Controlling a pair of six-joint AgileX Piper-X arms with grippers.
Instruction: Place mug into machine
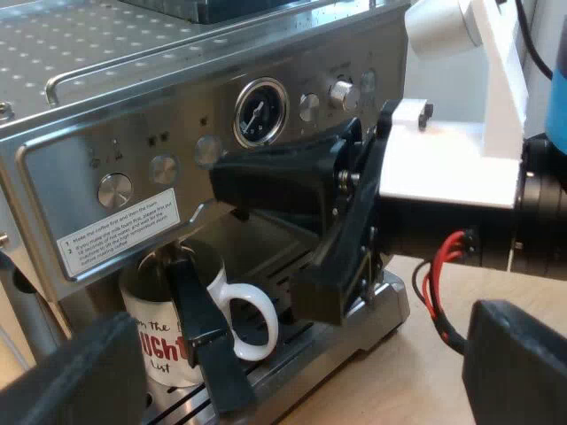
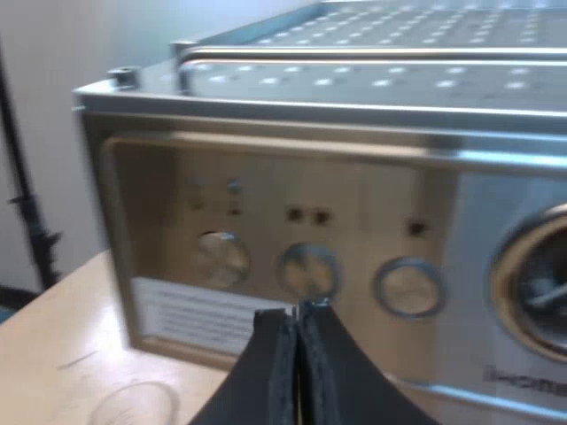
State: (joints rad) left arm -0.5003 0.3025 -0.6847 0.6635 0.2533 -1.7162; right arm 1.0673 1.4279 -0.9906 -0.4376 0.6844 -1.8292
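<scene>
Mug looks seated under espresso machine front, just ahead of wide-open left pincer; right pincer closed, empty; advise straight retreat clear of handle

The tabletop is light wood. A clear glass stands on it, hard to see. A thin black pole stands by the pale wall beyond the tabletop's edge

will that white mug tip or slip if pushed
Probably stable: the mug stands upright on the drip tray of the espresso machine. Looks glazed ceramic, so likely slick and breakable. Its handle could snag when pushed.
</scene>
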